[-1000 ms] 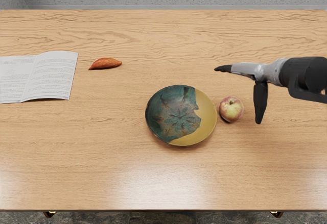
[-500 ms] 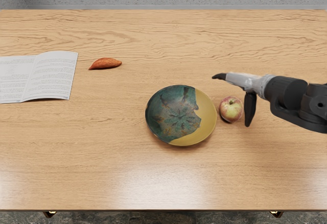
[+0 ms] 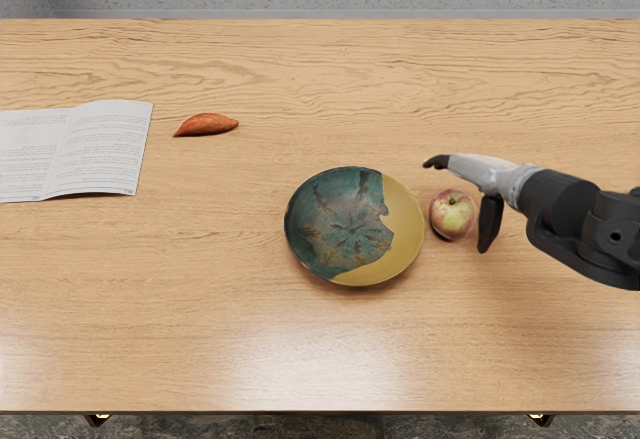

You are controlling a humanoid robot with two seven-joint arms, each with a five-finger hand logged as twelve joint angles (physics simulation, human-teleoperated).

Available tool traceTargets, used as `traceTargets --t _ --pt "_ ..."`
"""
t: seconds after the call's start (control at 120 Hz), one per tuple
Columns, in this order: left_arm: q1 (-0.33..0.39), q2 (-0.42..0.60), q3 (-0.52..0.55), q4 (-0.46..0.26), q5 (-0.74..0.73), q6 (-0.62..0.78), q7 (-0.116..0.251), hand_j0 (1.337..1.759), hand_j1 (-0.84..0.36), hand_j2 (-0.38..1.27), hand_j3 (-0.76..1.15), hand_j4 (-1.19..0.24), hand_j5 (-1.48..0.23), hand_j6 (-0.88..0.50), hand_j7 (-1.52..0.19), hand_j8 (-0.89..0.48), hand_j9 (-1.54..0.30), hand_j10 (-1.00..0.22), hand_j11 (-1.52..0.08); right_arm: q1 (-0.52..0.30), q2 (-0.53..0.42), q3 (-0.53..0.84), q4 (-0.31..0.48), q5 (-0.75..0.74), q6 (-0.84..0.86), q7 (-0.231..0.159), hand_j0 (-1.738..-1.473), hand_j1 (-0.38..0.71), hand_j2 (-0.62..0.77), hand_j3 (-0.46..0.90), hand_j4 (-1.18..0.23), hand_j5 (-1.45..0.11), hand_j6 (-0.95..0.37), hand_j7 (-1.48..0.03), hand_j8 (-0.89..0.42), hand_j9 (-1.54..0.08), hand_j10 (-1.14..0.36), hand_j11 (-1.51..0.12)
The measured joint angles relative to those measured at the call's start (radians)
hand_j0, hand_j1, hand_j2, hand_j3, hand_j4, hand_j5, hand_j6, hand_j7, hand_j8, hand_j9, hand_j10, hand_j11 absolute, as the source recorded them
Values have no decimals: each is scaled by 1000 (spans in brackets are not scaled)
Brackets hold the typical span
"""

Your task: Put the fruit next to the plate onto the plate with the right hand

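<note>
Your right hand [image 3: 487, 187] hangs open at the apple's [image 3: 452, 213] 2 o'clock (fingers spread, gripping nothing). The apple sits on the counter [image 3: 300, 349] at the plate's [image 3: 340, 224] 3 o'clock, just beside its rim.

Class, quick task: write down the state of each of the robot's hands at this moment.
Left hand: not in view.
Right hand: open, fingers spread beside the apple, holding nothing.
</note>
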Motion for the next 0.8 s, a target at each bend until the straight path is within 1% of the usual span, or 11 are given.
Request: traceTargets --t 0.158,0.417,0.8 --pt "0 0 0 0 0 0 0 1658 349 0 0 0 0 0 0 0 0 0 0 -11 25 -2 -6 -17 -5 0 -1658 -185 -25 0 -143 -181 -145 -180 -144 -180 -142 -180" --pt "0 0 0 0 0 0 0 1658 349 0 0 0 0 0 0 0 0 0 0 -14 39 -5 -14 -32 -6 0 -1658 -177 -26 0 -150 -190 -152 -189 -150 -189 -149 -189" --pt "0 0 0 0 0 0 0 1658 349 0 0 0 0 0 0 0 0 0 0 -36 56 -7 -33 -84 -23 0 -1658 -127 -35 0 -191 -244 -193 -243 -192 -243 -190 -243"
